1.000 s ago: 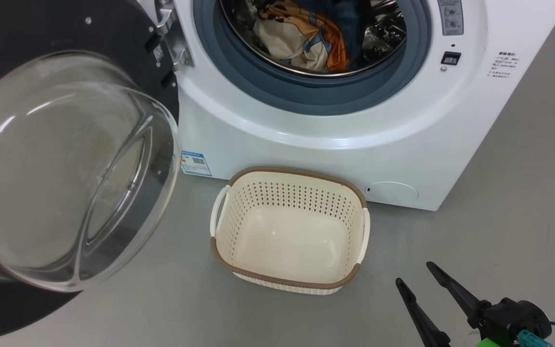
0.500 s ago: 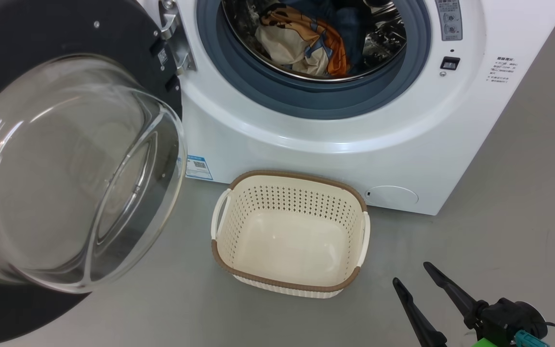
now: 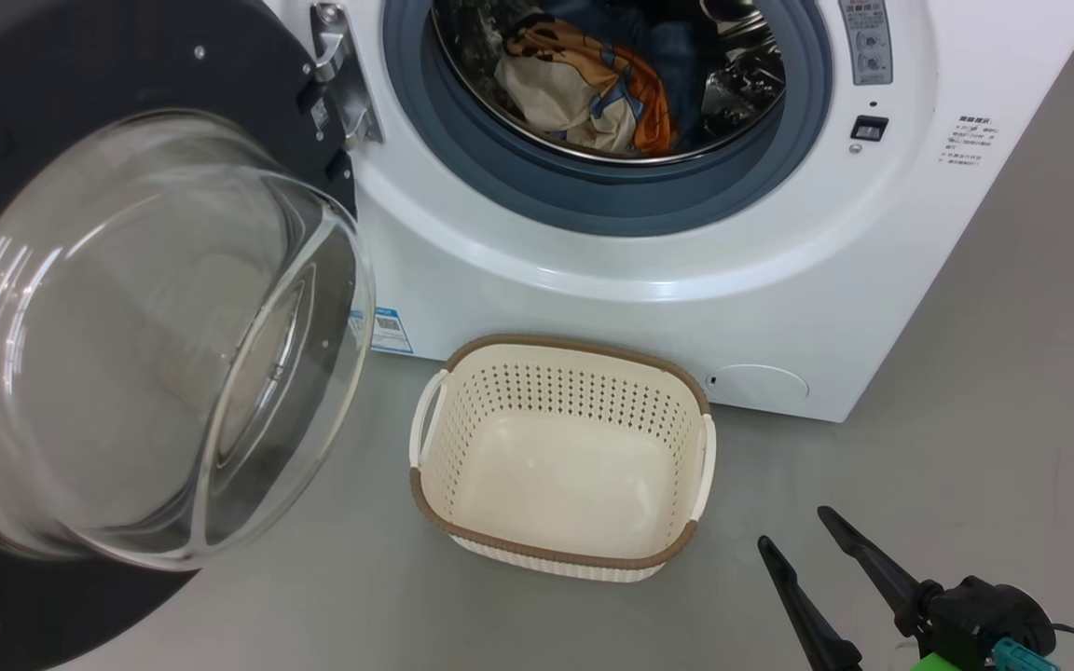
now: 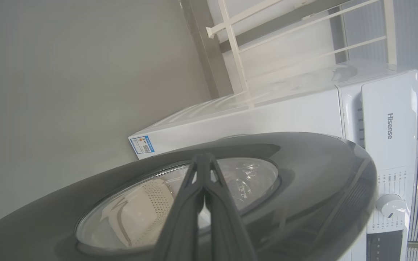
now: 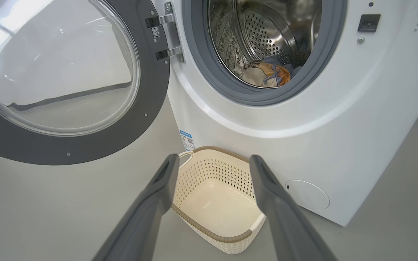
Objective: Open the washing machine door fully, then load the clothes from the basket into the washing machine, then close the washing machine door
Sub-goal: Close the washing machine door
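**A:** L fingers first?
**B:** Left gripper (image 4: 203,165) is pinched tight w/ nothing between the fingers. They lie over the outer face of the washing machine door (image 4: 321,174), tips at the window's rim. Touching or not, can't tell.
**A:** R side?
**B:** Right gripper (image 3: 795,527) is spread wide and empty. It hangs over the floor (image 3: 966,419) near the basket's front right corner, apart from it.
**A:** Basket?
**B:** The basket (image 3: 574,343) sits on the floor just before the front bottom edge of the washing machine (image 3: 649,317). Nothing in it.
**A:** So the clothes are...?
**B:** The clothes (image 3: 584,93) are in the drum (image 5: 267,32): cream/orange piece in front, dark blue behind.
**A:** Progress?
**B:** Door's swung out on its hinge (image 3: 337,75) at the machine's left edge. I'd say steps 1 & 2 are done and only the closing is left. L arm looks placed to push it, IMO.
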Robot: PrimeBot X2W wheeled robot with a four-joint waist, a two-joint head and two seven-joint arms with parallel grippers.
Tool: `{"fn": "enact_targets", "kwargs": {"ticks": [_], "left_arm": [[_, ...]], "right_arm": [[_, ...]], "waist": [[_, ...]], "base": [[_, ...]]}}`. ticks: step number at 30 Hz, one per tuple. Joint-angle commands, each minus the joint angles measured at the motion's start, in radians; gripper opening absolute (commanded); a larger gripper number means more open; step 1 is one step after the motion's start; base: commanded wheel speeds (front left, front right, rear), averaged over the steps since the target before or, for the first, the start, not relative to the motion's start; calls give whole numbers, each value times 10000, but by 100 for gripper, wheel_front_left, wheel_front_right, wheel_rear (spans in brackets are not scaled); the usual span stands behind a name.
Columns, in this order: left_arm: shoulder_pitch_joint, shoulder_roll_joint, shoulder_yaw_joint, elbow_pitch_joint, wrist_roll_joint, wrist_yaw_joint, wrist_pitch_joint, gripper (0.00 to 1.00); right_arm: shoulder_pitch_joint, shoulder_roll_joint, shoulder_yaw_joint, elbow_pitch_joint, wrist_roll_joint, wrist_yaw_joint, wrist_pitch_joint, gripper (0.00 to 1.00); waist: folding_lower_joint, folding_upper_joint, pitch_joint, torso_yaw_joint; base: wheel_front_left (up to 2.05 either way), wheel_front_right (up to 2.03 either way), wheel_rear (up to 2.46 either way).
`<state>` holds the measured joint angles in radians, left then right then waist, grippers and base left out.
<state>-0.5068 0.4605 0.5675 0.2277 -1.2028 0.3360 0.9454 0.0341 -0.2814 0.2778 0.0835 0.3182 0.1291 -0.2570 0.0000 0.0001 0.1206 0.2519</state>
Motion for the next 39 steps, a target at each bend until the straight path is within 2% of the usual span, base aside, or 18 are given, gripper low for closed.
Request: {"fn": "enact_targets", "kwargs": {"ticks": [1,12,39], "left_arm": [[-21,505,102,-346,-38,36,190,0],[-118,524,-538,-673,14,164,736,0],[-273,126,-1628,-1442,-76,-25,1413,0]], "right_arm": [[-269,-31,153,-172,-21,16,-48,100],[-221,272,138,-106,-59,16,-48,100],[-279,576,70,-60,-97,16,-48,100]], "waist": [[0,-1,-52,15],[0,-1,-334,128],[0,-1,-465,42]], "base": [[0,0,0],[0,0,0],[0,0,0]]}}
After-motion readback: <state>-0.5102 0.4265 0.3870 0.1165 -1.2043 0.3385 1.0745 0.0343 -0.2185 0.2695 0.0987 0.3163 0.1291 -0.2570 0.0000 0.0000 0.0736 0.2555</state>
